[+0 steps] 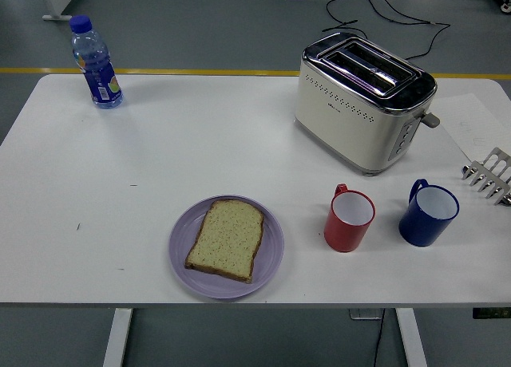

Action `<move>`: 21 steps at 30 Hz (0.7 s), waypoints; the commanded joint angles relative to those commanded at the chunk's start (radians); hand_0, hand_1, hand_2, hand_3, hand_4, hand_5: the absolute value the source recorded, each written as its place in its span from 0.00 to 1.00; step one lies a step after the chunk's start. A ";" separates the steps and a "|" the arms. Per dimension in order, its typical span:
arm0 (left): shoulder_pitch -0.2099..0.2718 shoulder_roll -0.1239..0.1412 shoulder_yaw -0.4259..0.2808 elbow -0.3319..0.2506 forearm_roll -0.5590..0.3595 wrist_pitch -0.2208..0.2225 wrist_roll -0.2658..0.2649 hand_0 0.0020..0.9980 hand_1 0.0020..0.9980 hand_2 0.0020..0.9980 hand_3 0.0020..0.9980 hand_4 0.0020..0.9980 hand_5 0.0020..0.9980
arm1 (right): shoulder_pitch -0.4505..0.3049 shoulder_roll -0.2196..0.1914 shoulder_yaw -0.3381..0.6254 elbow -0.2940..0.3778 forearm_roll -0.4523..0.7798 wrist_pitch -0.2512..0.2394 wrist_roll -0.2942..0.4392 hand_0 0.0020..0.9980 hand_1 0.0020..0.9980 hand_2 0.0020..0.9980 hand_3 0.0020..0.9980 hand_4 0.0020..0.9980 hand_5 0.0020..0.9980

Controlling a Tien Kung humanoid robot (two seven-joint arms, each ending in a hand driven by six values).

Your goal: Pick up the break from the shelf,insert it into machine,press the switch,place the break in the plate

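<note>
A slice of brown bread (225, 239) lies flat on a lilac plate (273, 259) near the table's front edge, left of centre. A cream and chrome toaster (363, 100) stands at the back right with its two top slots empty and its lever (431, 120) on the right end. A grey metal rack (489, 175) sits at the right edge and holds nothing. Neither of my hands is in view.
A red mug (350, 219) and a blue mug (428, 214) stand in front of the toaster. A water bottle with a blue cap (95, 62) stands at the back left. A sheet of paper (477, 126) lies at the right. Cables run on the floor behind.
</note>
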 joint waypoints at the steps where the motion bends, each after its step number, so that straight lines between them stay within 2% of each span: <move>1: 0.000 0.000 0.001 0.000 -0.001 0.000 0.000 0.65 0.57 0.59 0.60 0.30 1.00 | -0.003 0.000 0.002 0.000 0.000 -0.006 -0.001 0.77 0.72 0.74 0.67 0.48 0.24; 14: 0.005 -0.002 -0.002 0.000 0.003 0.000 0.002 0.65 0.57 0.59 0.60 0.30 1.00 | -0.020 0.007 0.013 -0.017 0.036 -0.068 0.015 0.77 0.71 0.73 0.67 0.46 0.26; 21: 0.007 -0.001 -0.005 0.000 0.013 -0.002 0.002 0.65 0.57 0.58 0.60 0.30 1.00 | -0.023 0.008 0.008 -0.020 0.049 -0.073 0.014 0.76 0.71 0.73 0.66 0.45 0.27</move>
